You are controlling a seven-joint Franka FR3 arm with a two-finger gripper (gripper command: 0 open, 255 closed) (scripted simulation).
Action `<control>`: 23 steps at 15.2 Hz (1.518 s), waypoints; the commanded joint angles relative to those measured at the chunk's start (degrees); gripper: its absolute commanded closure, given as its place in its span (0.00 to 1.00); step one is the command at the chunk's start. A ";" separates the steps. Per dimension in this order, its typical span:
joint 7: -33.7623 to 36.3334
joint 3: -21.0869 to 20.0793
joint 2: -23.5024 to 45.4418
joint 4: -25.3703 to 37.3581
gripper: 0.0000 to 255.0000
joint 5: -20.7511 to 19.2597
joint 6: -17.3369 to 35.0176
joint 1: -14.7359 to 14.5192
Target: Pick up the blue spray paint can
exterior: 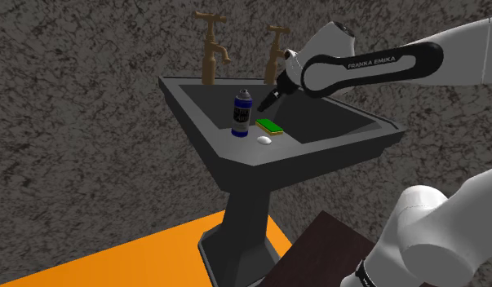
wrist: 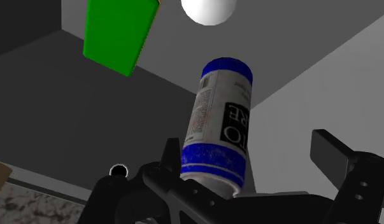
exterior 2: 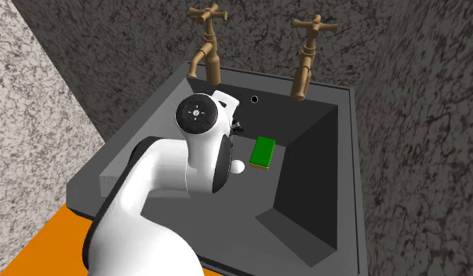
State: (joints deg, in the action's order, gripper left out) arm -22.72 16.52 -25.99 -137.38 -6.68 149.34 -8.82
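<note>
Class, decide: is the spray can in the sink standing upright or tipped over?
Upright. In the shoulder view the spray can stands on its base on the floor of the sink, with its dark cap on top.

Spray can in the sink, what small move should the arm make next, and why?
Probably move the open jaws over to the spray can. In the wrist view it sits beyond the open jaws of the gripper, nearer one finger, and is not yet clasped, so the gripper should get to it before closing.

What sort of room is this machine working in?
Probably a bathroom or washroom: a dark pedestal sink with two bronze taps stands against a rough speckled wall.
</note>
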 commanded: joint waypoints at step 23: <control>-31.41 21.61 15.70 7.43 1.00 28.16 24.79 -25.88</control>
State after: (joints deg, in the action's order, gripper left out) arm -54.09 38.09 -10.32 -129.88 21.45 174.14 -34.68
